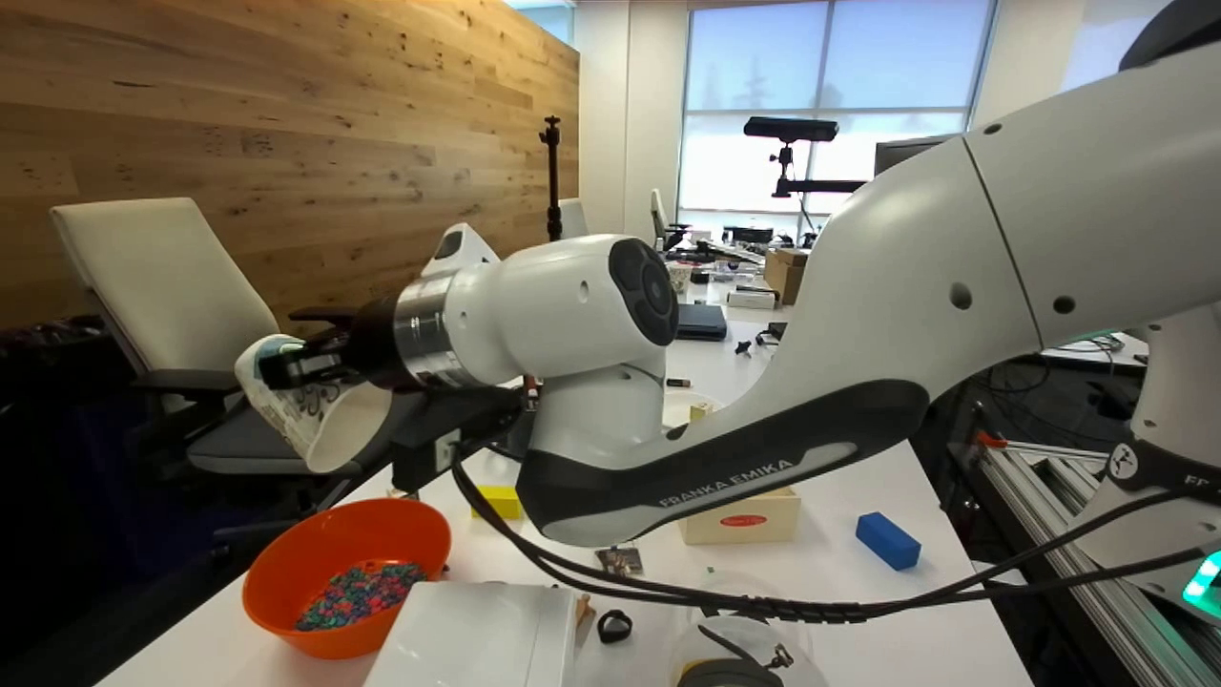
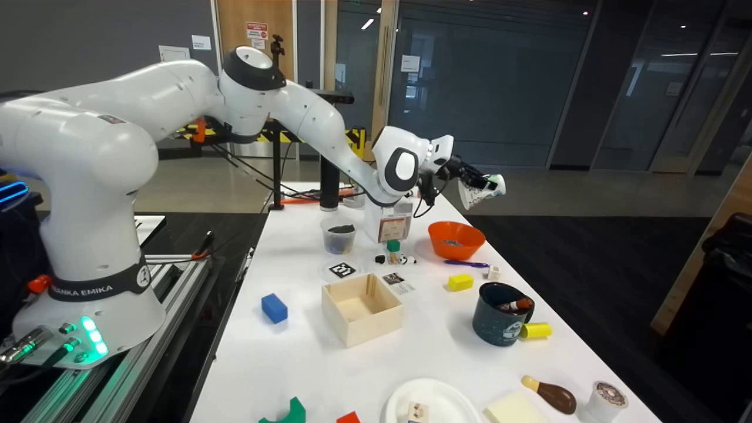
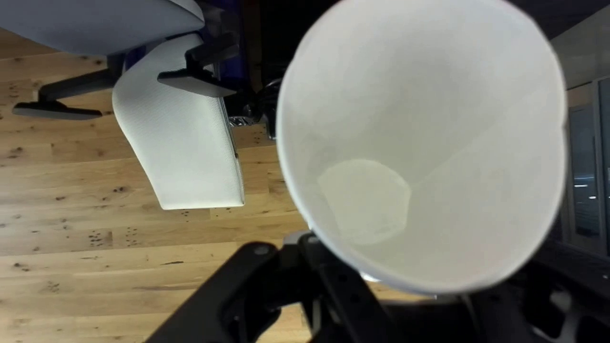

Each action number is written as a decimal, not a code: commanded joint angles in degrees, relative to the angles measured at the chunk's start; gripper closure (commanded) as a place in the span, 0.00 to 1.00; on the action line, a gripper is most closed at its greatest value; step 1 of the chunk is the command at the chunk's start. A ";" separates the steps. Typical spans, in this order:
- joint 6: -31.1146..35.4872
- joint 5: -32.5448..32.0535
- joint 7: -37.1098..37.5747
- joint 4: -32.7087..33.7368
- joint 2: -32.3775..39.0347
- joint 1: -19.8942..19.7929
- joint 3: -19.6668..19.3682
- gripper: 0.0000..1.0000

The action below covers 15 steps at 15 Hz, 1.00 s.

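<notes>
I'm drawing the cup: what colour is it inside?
The cup is white inside, clearest in the wrist view.

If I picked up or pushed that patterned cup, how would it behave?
The cup looks thin-walled, so it would probably dent when squeezed. Its inside appears empty, suggesting it's light. Its round, tapering sides might make it roll if pushed while lying down.

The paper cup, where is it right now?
The paper cup is on the left in an exterior view, tilted in the gripper, up higher than the orange bowl.
</notes>
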 commanded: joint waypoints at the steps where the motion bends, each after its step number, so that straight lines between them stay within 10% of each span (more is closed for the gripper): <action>1: -4.66 -1.57 -0.66 1.99 -3.34 -2.13 0.72 0.80; 10: -24.88 -3.21 0.15 7.91 -11.32 -9.37 3.62 0.80; 15: -38.37 -8.67 2.22 13.09 -16.70 -15.13 11.34 0.80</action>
